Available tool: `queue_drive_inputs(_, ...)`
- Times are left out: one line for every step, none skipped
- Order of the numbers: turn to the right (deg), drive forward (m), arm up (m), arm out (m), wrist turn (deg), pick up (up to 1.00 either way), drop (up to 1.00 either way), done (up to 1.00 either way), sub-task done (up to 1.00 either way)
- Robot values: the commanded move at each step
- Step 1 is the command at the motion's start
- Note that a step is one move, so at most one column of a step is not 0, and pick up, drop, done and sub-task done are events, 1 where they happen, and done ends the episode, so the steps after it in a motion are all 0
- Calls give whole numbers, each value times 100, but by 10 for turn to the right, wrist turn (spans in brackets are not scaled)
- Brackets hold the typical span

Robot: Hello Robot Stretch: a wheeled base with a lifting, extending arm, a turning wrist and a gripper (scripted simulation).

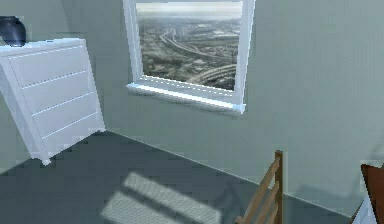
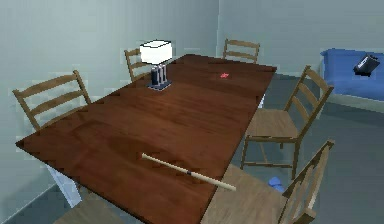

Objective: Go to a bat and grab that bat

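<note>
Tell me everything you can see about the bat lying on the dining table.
The bat is a long, slim stick, pale tan like light wood, and seems slightly thicker toward its lower right end. It lies flat on the dark brown wooden table, close to the table's near edge, slanting down from left to right across the arm side view. Only the tabletop touches it, and nothing rests on or against it. Its right end points toward a wooden chair pulled up at that corner.
</note>
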Motion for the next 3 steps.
queue_drive_inputs(0, 0, 50, 0, 0, 0, 0, 0, 0)
queue_drive_inputs(0, 0, 38, 0, 0, 0, 0, 0, 0)
queue_drive_inputs(0, 0, 0, 34, 0, 0, 0, 0, 0)
